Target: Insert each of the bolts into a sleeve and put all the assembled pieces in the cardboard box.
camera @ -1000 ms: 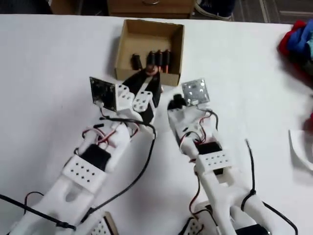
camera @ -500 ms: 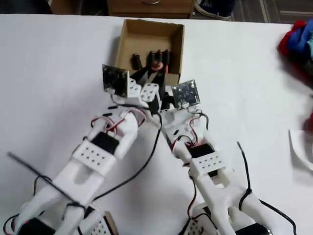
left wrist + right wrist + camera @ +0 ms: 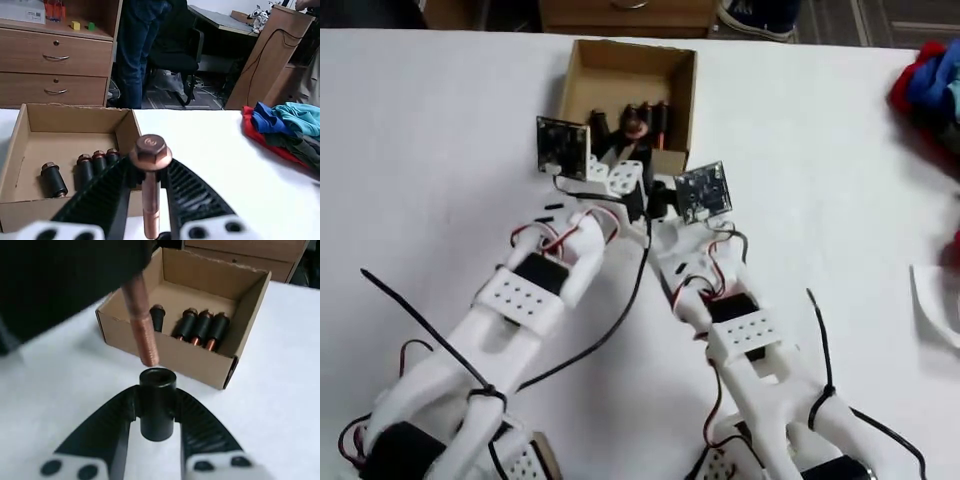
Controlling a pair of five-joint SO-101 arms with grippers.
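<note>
My left gripper [image 3: 148,182] is shut on a copper bolt [image 3: 150,185], head up and shank pointing down. In the right wrist view the bolt [image 3: 141,325] comes down at a slant, its threaded tip just above the mouth of a black sleeve [image 3: 157,404]. My right gripper [image 3: 156,415] is shut on that sleeve, held upright. Both grippers meet just in front of the cardboard box [image 3: 620,62], where the bolt head [image 3: 637,123] shows. Several assembled pieces [image 3: 632,120] lie in the box [image 3: 170,347].
A pile of coloured cloth [image 3: 930,80] lies at the table's right edge, with a white object [image 3: 932,310] below it. Wooden drawers [image 3: 52,62] and a person's legs stand beyond the table.
The left arm has carried the bolt forward and right, toward the box. The right gripper with the sleeve has shifted left to meet it, so the bolt tip now hangs over the sleeve.
</note>
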